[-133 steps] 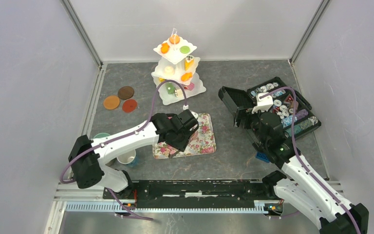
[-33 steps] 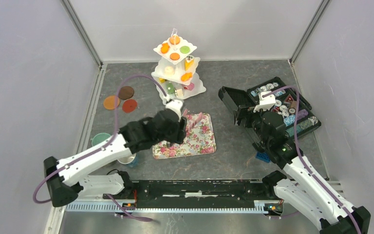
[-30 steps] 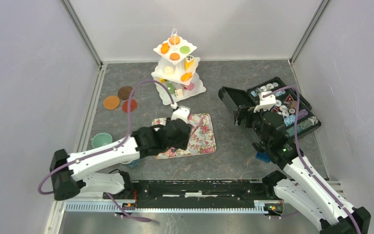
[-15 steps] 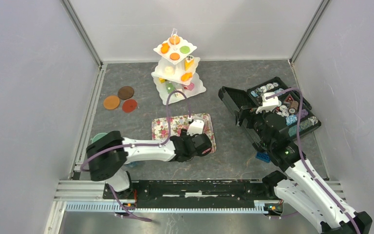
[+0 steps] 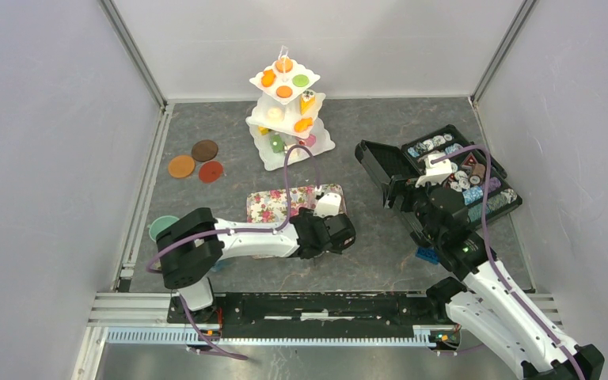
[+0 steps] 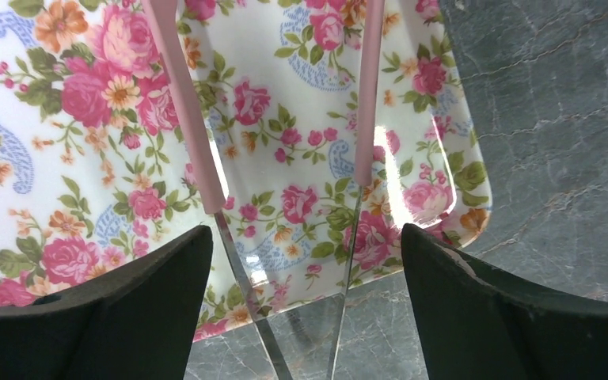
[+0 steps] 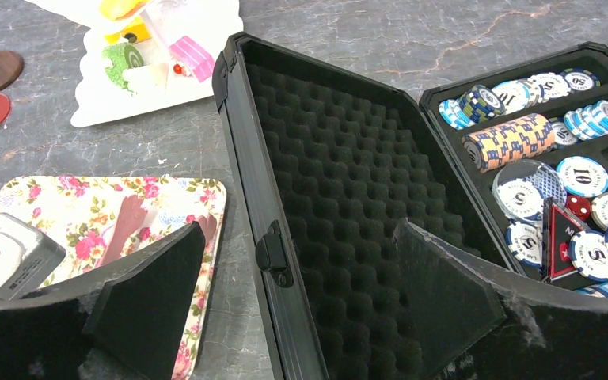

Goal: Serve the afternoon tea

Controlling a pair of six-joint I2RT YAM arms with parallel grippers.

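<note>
Nothing served yet, by the look of it. Left gripper (image 6: 305, 261) is wide open low over the tray (image 6: 71, 158), straddling the pink tongs (image 6: 184, 119) but not closed on them. Cakes (image 5: 285, 91) sit on the stand (image 5: 321, 146) behind, with saucers (image 5: 203, 150) and cup (image 5: 161, 227) off left. Right gripper (image 7: 299, 237) is open and empty by the case (image 7: 348, 174).

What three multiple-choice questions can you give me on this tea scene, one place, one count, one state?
1. Where do the pink tongs lie? A on the floral tray; B in a sink; C on a chair.
2. How many round saucers lie together? A two; B three; C five.
3. The black case is: A shut; B open; C upside down.
Answers: 1 A, the left wrist view shows them on its flowers. 2 B, brown, orange and red ones show from above. 3 B, its foam-lined inside shows.
</note>
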